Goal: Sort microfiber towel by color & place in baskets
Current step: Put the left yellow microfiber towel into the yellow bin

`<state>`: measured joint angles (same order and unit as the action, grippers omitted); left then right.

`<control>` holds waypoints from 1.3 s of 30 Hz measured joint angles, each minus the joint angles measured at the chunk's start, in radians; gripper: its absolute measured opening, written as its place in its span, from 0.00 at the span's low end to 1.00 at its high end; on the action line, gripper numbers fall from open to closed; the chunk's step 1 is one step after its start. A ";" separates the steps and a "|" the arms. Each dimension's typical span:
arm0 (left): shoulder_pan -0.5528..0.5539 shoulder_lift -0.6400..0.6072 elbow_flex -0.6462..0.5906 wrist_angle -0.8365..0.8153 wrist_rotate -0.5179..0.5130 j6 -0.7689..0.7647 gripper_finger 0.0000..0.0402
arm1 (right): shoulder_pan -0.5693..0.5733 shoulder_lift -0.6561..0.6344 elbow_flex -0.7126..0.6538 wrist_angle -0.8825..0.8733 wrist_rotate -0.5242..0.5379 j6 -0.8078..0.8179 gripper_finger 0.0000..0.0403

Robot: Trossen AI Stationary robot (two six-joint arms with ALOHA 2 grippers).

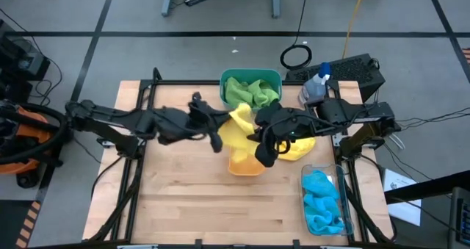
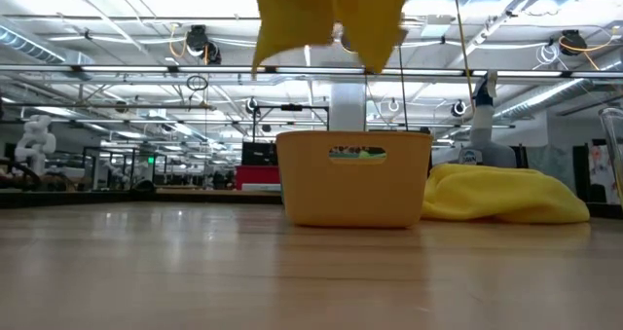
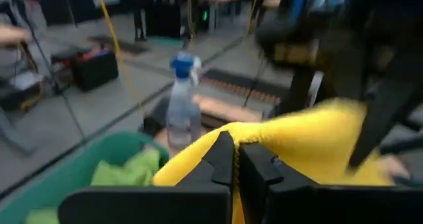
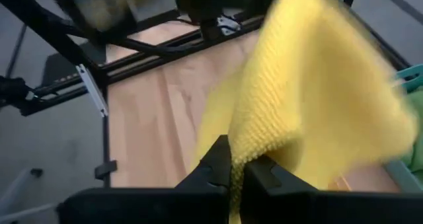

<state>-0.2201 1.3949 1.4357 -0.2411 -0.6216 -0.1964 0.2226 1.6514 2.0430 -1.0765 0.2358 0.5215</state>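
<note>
One yellow towel [image 1: 239, 121] hangs lifted between my two grippers, over the orange basket [image 1: 246, 163]; in the low view its lower part [image 2: 331, 18] dangles above that basket [image 2: 352, 179]. My left gripper [image 3: 232, 163] and my right gripper [image 4: 236, 166] are both shut on it. A second yellow towel [image 1: 302, 147] lies on the table right of the orange basket. Green towels [image 1: 250, 92] fill the teal basket [image 1: 275, 76]. Blue towels [image 1: 323, 201] lie in the clear basket [image 1: 306, 177]. My left gripper pinches the yellow towel between its two fingers at an upper edge [image 3: 218, 139], coming from the table's left. The towel is lifted clear and hangs below. My right gripper pinches the same towel at a fold [image 4: 254, 148], coming from the right. The cloth drapes slack around its fingers.
A clear spray bottle with a blue top [image 1: 316, 87] stands at the table's far right, beside the teal basket. Black frame rails run along the left and right table edges. The near half of the wooden table [image 1: 191, 197] is bare except for the clear basket at its right.
</note>
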 joint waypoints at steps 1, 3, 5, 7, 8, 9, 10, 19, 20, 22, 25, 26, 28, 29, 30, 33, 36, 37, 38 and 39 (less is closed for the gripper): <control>0.007 -0.018 0.000 0.016 0.016 0.025 0.02 | 0.000 0.002 0.000 -0.003 0.002 -0.008 0.00; 0.023 -0.049 0.000 0.052 0.080 0.075 0.01 | -0.003 0.002 0.000 -0.003 0.009 -0.027 0.00; 0.048 -0.077 -0.001 0.065 0.157 0.101 0.01 | -0.003 0.001 0.002 0.007 0.015 -0.047 0.00; 0.074 -0.099 -0.002 0.064 0.263 0.100 0.01 | -0.002 0.000 0.002 0.034 0.018 -0.068 0.00; 0.087 -0.107 -0.002 0.064 0.325 0.098 0.01 | -0.002 0.000 0.002 0.047 0.024 -0.078 0.00; 0.096 -0.113 -0.002 0.069 0.390 0.087 0.01 | -0.002 -0.001 0.001 0.065 0.034 -0.088 0.00; 0.103 -0.116 -0.002 0.078 0.448 0.068 0.01 | -0.002 -0.001 0.000 0.086 0.046 -0.103 0.00; 0.110 -0.117 0.001 -0.015 0.378 -0.061 0.12 | -0.013 -0.014 0.000 0.267 0.072 -0.227 0.00; 0.110 -0.117 0.001 -0.026 0.376 -0.063 0.15 | -0.014 -0.015 0.000 0.269 0.073 -0.225 0.00; 0.109 -0.121 0.001 -0.050 0.376 -0.091 0.22 | -0.014 -0.023 -0.001 0.270 0.073 -0.223 0.00; 0.109 -0.122 0.001 -0.098 0.386 -0.138 0.32 | -0.013 -0.032 -0.002 0.269 0.073 -0.221 0.00; 0.109 -0.122 0.001 -0.118 0.393 -0.139 0.36 | -0.013 -0.039 -0.002 0.264 0.073 -0.221 0.00; 0.108 -0.125 0.001 -0.147 0.416 -0.142 0.42 | -0.013 -0.045 -0.002 0.259 0.074 -0.217 0.00; 0.107 -0.129 0.001 -0.159 0.422 -0.152 0.45 | -0.013 -0.052 -0.002 0.259 0.074 -0.216 0.00; 0.107 -0.134 0.001 -0.170 0.427 -0.166 0.47 | -0.011 -0.059 -0.002 0.255 0.073 -0.217 0.00; 0.107 -0.157 0.000 -0.164 0.449 -0.183 0.52 | -0.009 -0.076 -0.002 0.252 0.034 -0.219 0.00; 0.107 -0.190 0.000 -0.107 0.464 -0.171 0.53 | -0.008 -0.092 -0.001 0.235 -0.014 -0.221 0.00; 0.107 -0.201 0.000 -0.094 0.464 -0.166 0.53 | -0.008 -0.097 -0.001 0.226 -0.025 -0.223 0.00; 0.107 -0.208 0.000 -0.065 0.464 -0.165 0.53 | -0.008 -0.100 -0.001 0.220 -0.027 -0.222 0.00; 0.107 -0.214 0.002 -0.036 0.464 -0.165 0.53 | -0.008 -0.104 -0.001 0.221 -0.027 -0.221 0.00</control>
<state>-0.1135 1.1807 1.4373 -0.2776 -0.1574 -0.3610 0.2141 1.5473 2.0418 -0.8551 0.2089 0.3000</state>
